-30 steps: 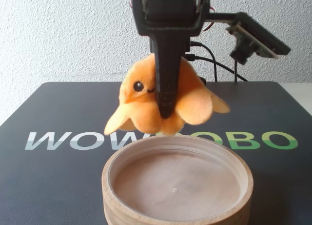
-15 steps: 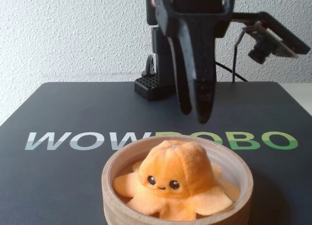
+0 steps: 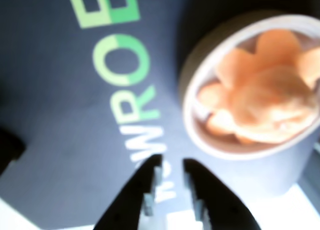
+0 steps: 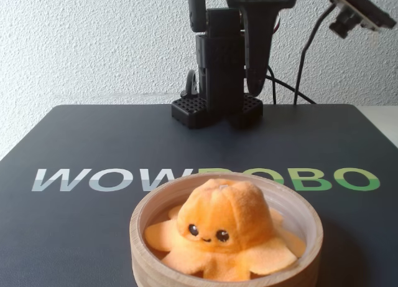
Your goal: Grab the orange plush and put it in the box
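The orange plush [image 4: 224, 228] is an octopus with black bead eyes and sits upright inside the box [image 4: 152, 276], a round light-wood tray at the front of the mat. The wrist view shows the plush [image 3: 265, 105] lying in the box [image 3: 186, 108] at the upper right. My gripper [image 3: 171, 162] enters that view from the bottom edge. Its two black jaws stand a narrow gap apart with nothing between them. It hovers above the mat, down and left of the box and apart from it. The gripper itself shows at the top of the fixed view.
A dark mat [image 4: 93, 137] with a white and green WOWROBO logo [image 4: 124, 180] covers the table. The arm's base and folded links [image 4: 221, 69] stand at the mat's back edge against a white wall. A black cable [image 4: 305, 69] hangs at the right. White tabletop [image 3: 280, 210] borders the mat.
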### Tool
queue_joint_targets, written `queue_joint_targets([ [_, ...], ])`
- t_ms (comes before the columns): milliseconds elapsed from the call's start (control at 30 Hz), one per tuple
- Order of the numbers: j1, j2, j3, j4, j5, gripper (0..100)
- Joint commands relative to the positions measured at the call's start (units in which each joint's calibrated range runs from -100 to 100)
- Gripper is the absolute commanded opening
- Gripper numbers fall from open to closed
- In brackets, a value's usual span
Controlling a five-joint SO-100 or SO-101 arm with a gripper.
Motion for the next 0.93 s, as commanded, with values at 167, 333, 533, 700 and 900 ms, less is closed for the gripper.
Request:
queue_joint_targets([
  [167, -0.4, -2.0, 1.4, 0.3, -0.2, 5],
  [333, -1.9, -2.0, -0.8, -0.2, -0.4, 5],
  [533, -5.9, -2.7, -1.5, -1.3, -1.7, 5],
  [700, -5.9, -4.6, -0.8, -0.9, -2.2, 5],
  [900, -6.0, -4.4, -0.7, -1.1, -2.1, 5],
])
